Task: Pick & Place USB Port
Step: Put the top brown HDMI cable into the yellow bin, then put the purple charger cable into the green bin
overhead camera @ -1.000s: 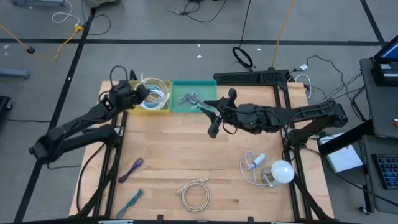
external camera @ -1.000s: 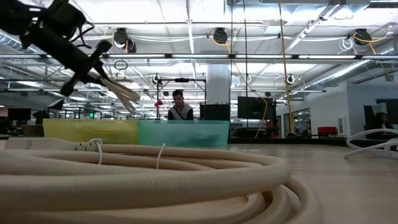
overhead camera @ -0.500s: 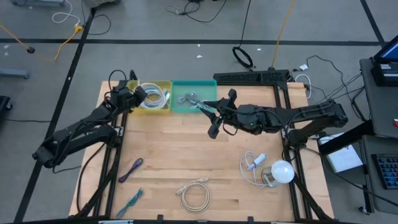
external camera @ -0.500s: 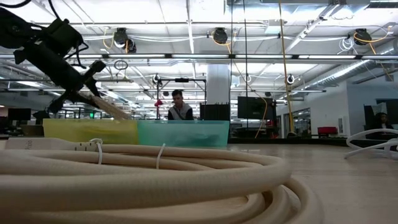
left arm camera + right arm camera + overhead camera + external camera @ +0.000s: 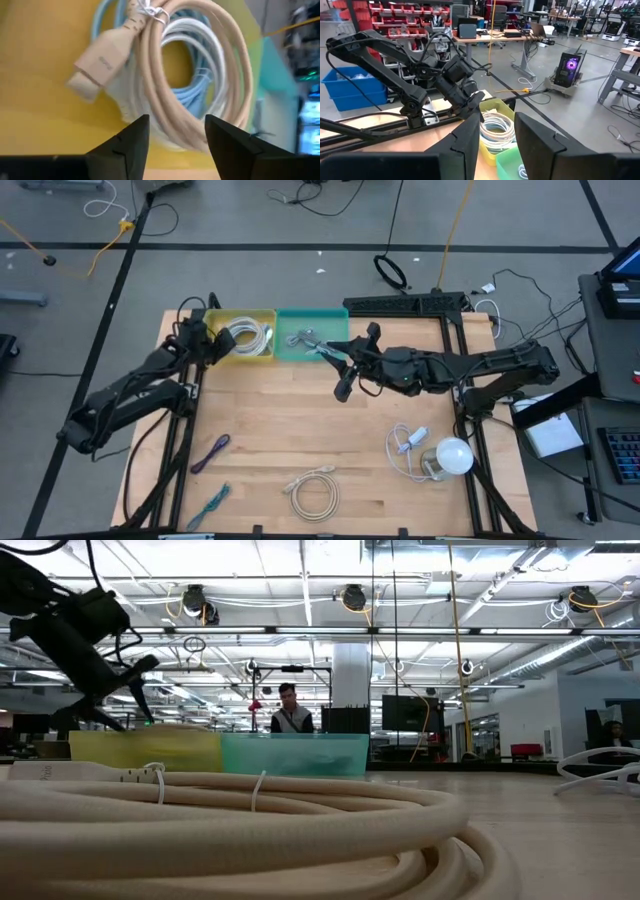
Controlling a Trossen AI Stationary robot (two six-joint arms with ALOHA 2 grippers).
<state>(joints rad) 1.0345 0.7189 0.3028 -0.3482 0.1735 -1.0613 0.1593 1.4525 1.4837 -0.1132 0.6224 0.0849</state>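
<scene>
A coiled beige USB cable (image 5: pixel 200 75) with its plug (image 5: pixel 95 62) lies in the yellow bin (image 5: pixel 262 313), on top of white and light-blue cables. My left gripper (image 5: pixel 177 122) is open just above that coil at the bin's left end (image 5: pixel 210 340), touching nothing; the low view shows its empty fingers (image 5: pixel 135 690) above the bin (image 5: pixel 145 750). My right gripper (image 5: pixel 342 385) waits open over the table's middle, just near of the green bin (image 5: pixel 328 315). Another beige coil (image 5: pixel 315 491) lies near the front edge.
A purple cable (image 5: pixel 210 452) and a blue cable (image 5: pixel 212 502) lie at the front left. A white cable with an adapter (image 5: pixel 408 443) and a white round thing (image 5: pixel 453 454) sit at the front right. The green bin holds a small grey coiled cable (image 5: pixel 300 338). A person (image 5: pixel 290 712) stands beyond the table.
My left gripper has opened and let go of the beige cable, which has dropped into the yellow bin. The gripper has come down at the bin's left end. My right arm has kept still.
</scene>
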